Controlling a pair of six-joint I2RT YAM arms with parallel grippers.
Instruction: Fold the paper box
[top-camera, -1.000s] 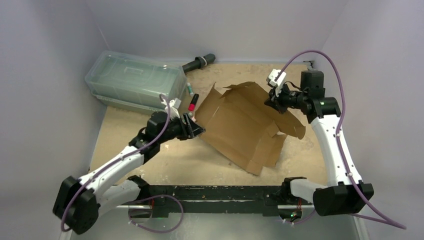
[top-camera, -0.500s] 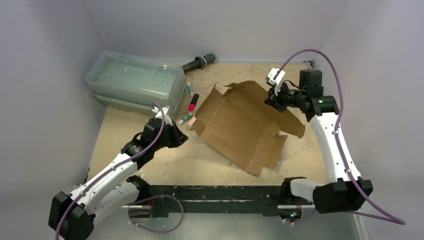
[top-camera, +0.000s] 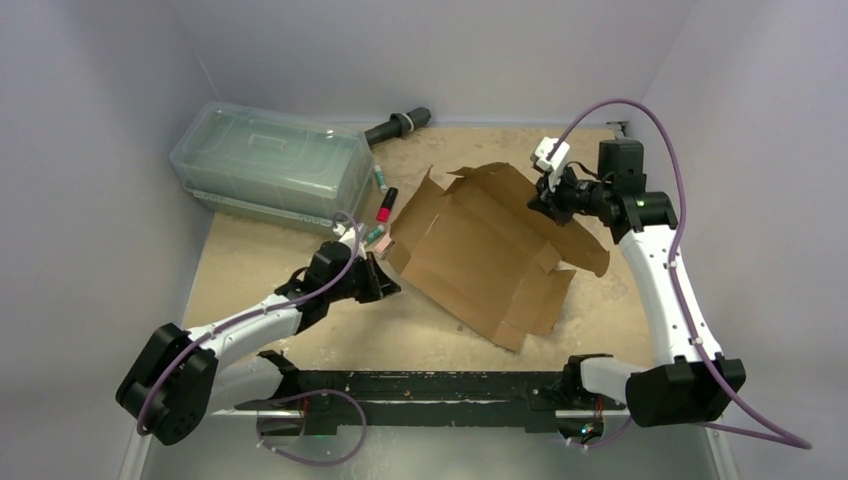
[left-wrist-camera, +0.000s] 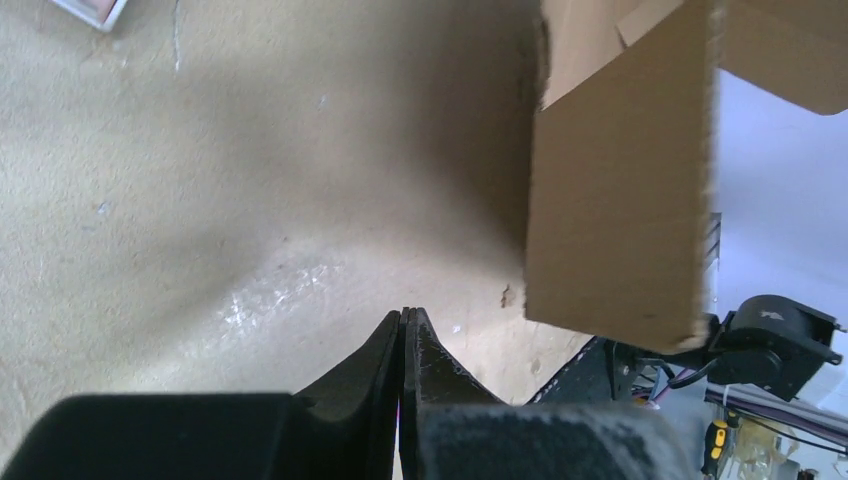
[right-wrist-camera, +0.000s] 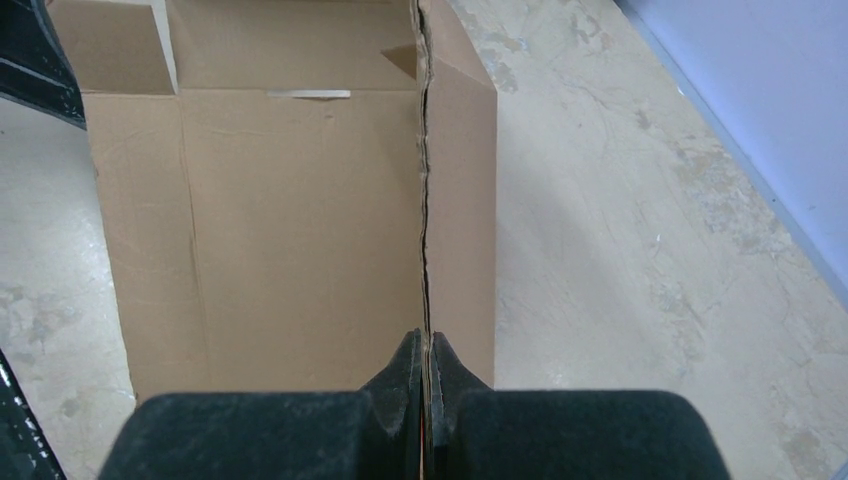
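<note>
The paper box (top-camera: 480, 250) is a brown cardboard sheet lying partly unfolded mid-table, its far right side raised. My right gripper (top-camera: 547, 200) is shut on the thin edge of that raised panel; in the right wrist view the cardboard edge runs straight between the closed jaws of the right gripper (right-wrist-camera: 427, 338), with the box panel (right-wrist-camera: 300, 220) spread out beyond. My left gripper (top-camera: 388, 284) is low over the table just left of the box's near left edge, shut on nothing. In the left wrist view the left gripper (left-wrist-camera: 403, 314) points at bare table, a box flap (left-wrist-camera: 620, 200) hanging ahead to the right.
A clear greenish lidded container (top-camera: 270, 165) stands at the back left. A black handled tool (top-camera: 400, 125) lies by the back wall. Small tubes (top-camera: 384, 205) and a pink-tipped one (top-camera: 374, 237) lie between container and box. A black rail (top-camera: 430, 385) runs along the near edge.
My left gripper has shut, drawn back from the box's left edge, then come back toward it lower down. The right gripper keeps its hold, hardly moving.
</note>
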